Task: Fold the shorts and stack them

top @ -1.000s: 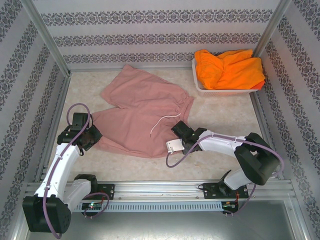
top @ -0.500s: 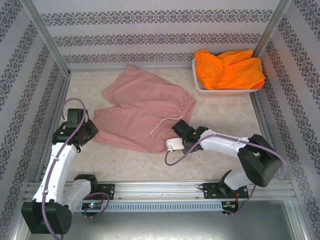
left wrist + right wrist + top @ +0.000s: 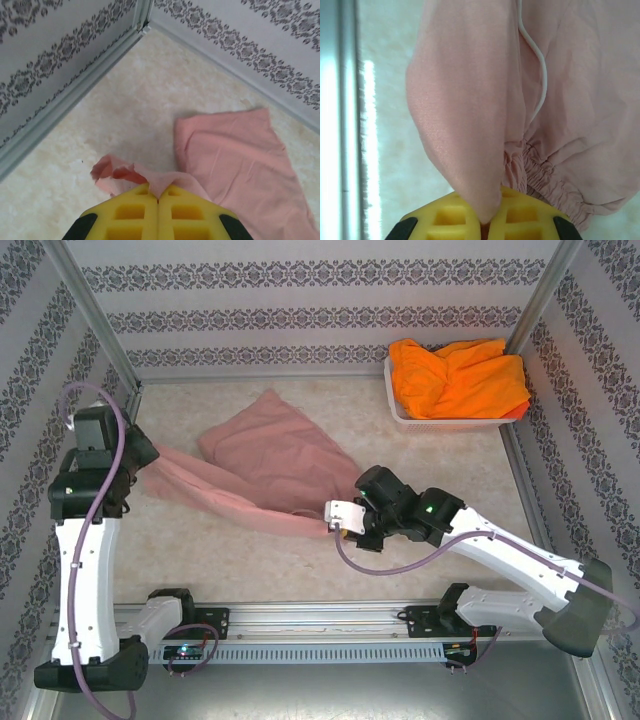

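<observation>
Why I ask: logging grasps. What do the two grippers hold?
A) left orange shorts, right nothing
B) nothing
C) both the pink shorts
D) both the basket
C: the left gripper and the right gripper are each shut on an edge of the pink shorts, stretched between them.

Pale speckled bench: pink shorts are partly laid on it; white basket is set far-right.
</observation>
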Motion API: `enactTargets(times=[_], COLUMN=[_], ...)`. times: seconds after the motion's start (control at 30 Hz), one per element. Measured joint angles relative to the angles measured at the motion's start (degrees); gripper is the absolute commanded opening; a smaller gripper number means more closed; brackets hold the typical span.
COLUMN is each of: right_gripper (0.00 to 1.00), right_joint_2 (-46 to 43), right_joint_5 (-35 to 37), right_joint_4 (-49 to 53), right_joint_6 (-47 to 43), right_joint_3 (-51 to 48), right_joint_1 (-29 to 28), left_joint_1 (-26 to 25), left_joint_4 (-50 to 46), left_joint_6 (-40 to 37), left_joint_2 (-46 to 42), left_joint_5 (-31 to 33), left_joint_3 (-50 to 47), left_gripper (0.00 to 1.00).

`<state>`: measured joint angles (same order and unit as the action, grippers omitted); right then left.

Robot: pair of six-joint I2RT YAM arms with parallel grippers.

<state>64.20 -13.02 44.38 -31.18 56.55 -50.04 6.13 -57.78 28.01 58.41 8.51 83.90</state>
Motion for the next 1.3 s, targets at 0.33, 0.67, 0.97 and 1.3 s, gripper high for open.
enactTargets(times=[0.33,0.67,0.97,1.3], right_gripper=[0.0,0.0,0.0,0.23], right_joint_2=[-0.11,2.56,8.85,14.45], right_joint_5=[-10.51,-16.04,-18.4,-16.72], right_joint_4=[2.97,2.14,1.25,-1.55], right_joint_6=[12.98,16.11,16.04,17.42], right_joint_3=[0.11,0.09,0.07,-0.85], right_joint_1=[2.32,14.19,20.72,25.09], left_joint_1=[-0.02,-2.19,-6.14,-9.22], left_joint_4=[-0.76,1.44,3.13,2.25], left_joint_6=[-2.12,-2.12,-2.16,-2.1], left_joint_2=[15.15,33.53,48.98,68.08], left_joint_5=[-4.76,-8.92,-8.96,-9.68], left_joint_3=[14.21,24.17,35.78,53.46], left_gripper=[0.0,0.0,0.0,0.03])
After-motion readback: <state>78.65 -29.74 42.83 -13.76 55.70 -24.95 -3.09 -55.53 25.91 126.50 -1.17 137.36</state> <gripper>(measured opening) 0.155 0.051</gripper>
